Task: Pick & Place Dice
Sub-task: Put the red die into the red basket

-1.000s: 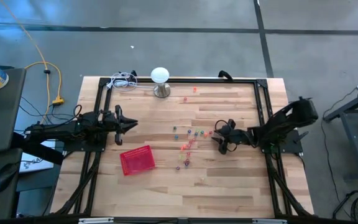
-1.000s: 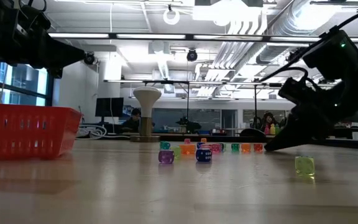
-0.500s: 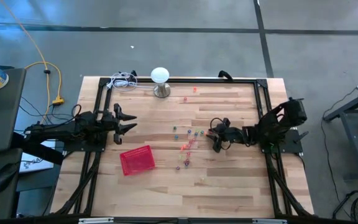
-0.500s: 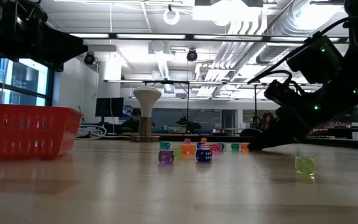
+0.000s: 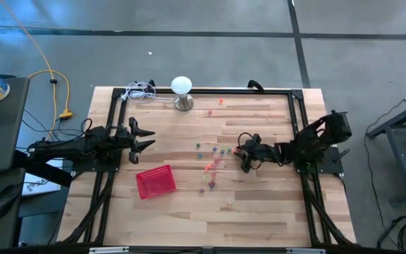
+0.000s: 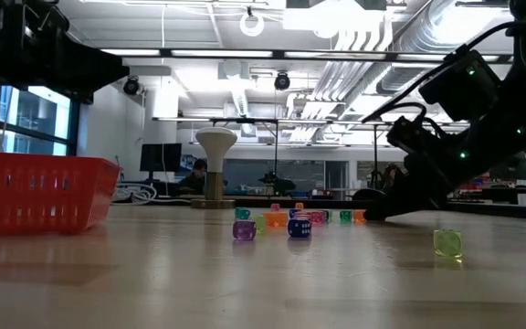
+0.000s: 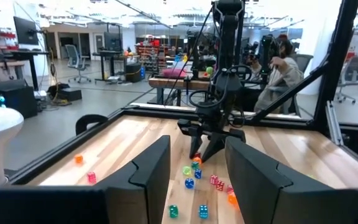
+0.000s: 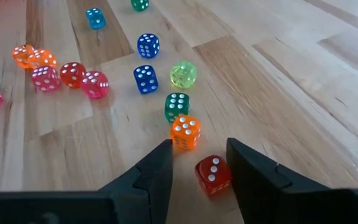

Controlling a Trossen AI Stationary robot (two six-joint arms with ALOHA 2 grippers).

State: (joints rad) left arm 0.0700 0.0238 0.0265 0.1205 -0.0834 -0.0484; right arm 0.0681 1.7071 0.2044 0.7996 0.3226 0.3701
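Observation:
Many tiny coloured dice (image 5: 213,156) lie scattered on the wooden table's middle. My right gripper (image 5: 244,159) is down at the table at the right end of the scatter, slanting downward, open. In its wrist view its fingertips (image 8: 199,152) stand on either side of a red die (image 8: 213,174), with an orange die (image 8: 185,132) just ahead. My left gripper (image 5: 146,137) waits open and level above the table's left side, its fingers (image 7: 197,142) pointing toward the dice. My right gripper has the red die's side (image 8: 227,169) right at the inner edge of one finger (image 8: 247,171); I cannot tell whether they touch. A clear gap shows between the die and the other finger (image 8: 157,171). The die rests on the table.
A small red mesh basket (image 5: 155,181) stands near my left gripper, toward the near edge. A white-topped stand (image 5: 182,88) and cables sit at the far edge. Stray dice lie far (image 5: 220,102) and near (image 5: 229,204); one green die (image 6: 447,242) sits apart.
My left gripper has opened its fingers while staying in place. My right gripper has edged toward the table's left and a little lower, up to the right end of the dice.

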